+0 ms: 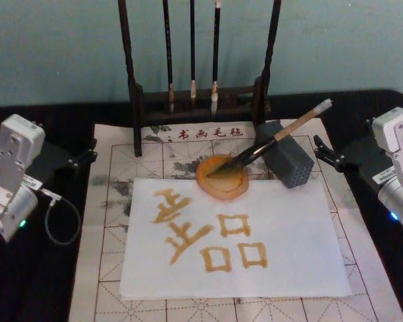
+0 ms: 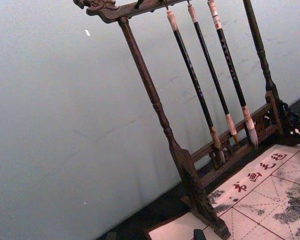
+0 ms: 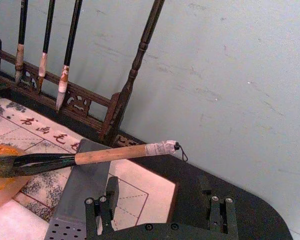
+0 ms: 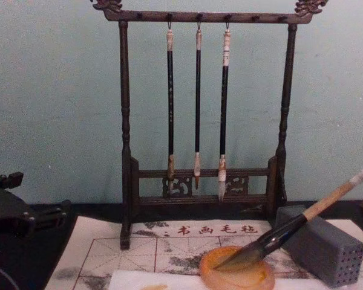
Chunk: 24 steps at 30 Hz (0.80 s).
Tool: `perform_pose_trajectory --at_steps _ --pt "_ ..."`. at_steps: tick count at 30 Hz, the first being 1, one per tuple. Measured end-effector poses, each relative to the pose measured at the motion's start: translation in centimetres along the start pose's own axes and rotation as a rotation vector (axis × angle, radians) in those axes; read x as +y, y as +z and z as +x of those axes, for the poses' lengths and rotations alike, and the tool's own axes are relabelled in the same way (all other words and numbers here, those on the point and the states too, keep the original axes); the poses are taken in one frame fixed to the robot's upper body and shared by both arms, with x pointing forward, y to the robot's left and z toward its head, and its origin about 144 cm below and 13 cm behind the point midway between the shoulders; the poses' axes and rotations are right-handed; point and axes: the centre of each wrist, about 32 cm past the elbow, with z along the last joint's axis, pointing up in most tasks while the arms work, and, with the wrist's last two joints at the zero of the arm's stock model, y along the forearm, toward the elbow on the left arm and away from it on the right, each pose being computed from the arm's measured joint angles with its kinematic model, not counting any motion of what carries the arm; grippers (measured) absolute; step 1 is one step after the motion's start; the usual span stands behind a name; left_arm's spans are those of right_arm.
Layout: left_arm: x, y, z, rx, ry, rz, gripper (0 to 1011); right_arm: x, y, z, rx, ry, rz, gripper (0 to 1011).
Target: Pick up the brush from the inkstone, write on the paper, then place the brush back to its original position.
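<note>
The brush (image 1: 282, 134) lies slanted, its dark bristles in the orange inkstone (image 1: 218, 189) and its tan handle propped on a grey block (image 1: 289, 164). In the right wrist view the brush (image 3: 110, 154) crosses just beyond my right gripper (image 3: 157, 210), whose fingers stand wide apart. The white paper (image 1: 289, 228) lies in front of the inkstone and carries ochre brush characters. My right gripper (image 1: 322, 152) sits open at the right of the block, a short way from the handle's white end. My left gripper (image 1: 87, 153) rests open at the mat's left edge, holding nothing.
A dark wooden rack (image 1: 201, 100) with three thin hanging brushes (image 4: 196, 103) stands behind the inkstone. A beige felt mat (image 1: 114, 201) with a red grid lies under the paper on the black table. A pale teal wall closes the back.
</note>
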Motion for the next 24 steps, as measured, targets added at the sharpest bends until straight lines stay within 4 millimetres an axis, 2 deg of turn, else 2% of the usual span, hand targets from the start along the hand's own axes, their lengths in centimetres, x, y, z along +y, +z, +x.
perform_pose_trajectory --at_steps 24 --pt "0.00 0.00 0.00 0.000 0.000 0.000 1001 0.00 0.00 0.00 0.000 0.000 0.000 1000"
